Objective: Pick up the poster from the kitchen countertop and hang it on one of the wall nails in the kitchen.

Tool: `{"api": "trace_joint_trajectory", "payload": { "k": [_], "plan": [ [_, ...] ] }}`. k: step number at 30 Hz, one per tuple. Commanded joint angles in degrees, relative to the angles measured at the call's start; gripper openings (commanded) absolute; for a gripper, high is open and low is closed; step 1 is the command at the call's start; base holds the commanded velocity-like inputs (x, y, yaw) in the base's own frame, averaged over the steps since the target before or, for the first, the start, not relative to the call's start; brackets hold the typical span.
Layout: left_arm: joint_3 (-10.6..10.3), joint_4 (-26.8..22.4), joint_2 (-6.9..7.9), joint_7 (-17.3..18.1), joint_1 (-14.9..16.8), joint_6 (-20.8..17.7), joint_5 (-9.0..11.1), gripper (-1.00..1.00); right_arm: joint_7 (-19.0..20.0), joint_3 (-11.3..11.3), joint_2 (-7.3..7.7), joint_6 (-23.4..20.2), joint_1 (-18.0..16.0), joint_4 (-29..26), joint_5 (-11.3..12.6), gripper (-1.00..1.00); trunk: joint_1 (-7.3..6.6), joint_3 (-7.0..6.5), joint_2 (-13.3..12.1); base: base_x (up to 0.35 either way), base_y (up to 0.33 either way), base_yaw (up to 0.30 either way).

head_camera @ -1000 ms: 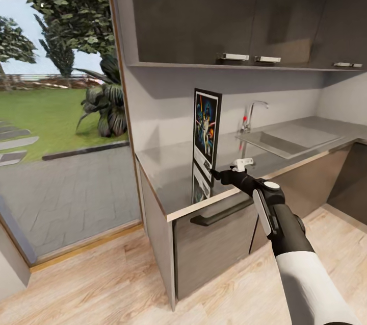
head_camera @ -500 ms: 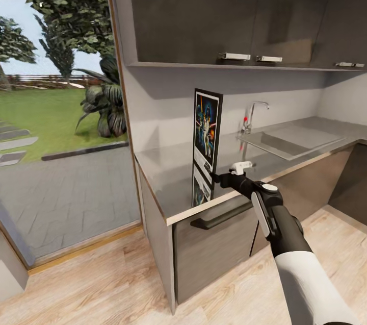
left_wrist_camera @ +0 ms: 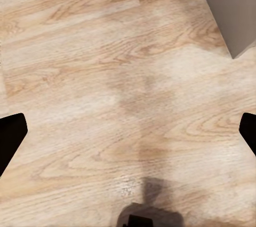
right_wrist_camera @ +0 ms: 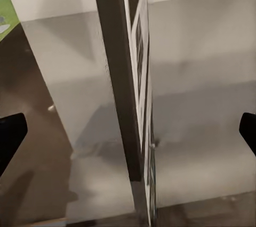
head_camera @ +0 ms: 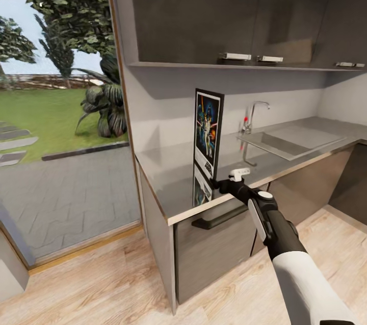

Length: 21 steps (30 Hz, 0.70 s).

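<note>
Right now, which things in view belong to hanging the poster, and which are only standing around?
Part of the job:
- poster, upright on the countertop
- right end effector, at the poster's lower edge, fingers wide apart in the right wrist view

Only standing around:
- sink and tap
- wall cupboards
- garden window
- wood floor

The poster [right_wrist_camera: 125, 77] ran past the right wrist view's top edge, seen nearly edge-on, its print unreadable. In the head view, the right end effector [head_camera: 218, 183] had its jaws at the poster's lower edge.
</note>
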<state>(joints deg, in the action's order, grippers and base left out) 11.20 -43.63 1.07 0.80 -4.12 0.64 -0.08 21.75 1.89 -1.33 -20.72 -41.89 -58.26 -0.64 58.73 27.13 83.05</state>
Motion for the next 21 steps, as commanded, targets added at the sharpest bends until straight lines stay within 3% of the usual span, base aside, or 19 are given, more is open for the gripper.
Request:
{"api": "trace_joint_trajectory", "payload": {
  "k": [1,21],
  "plan": [
    [0.05,-0.05,-0.01,0.08,-0.01,0.07,-0.01,1.00,0.33,0.17,-0.07,-0.33,-0.04,0.02,-0.07,1.00,0.00,0.05,0.03,0.000,0.044,0.000],
    [0.05,-0.05,0.00,0.08,-0.01,0.07,0.00,1.00,0.30,0.13,-0.08,-0.28,-0.04,0.16,-0.06,1.00,0.00,0.05,0.03,0.000,0.037,0.000]
  ]
}}
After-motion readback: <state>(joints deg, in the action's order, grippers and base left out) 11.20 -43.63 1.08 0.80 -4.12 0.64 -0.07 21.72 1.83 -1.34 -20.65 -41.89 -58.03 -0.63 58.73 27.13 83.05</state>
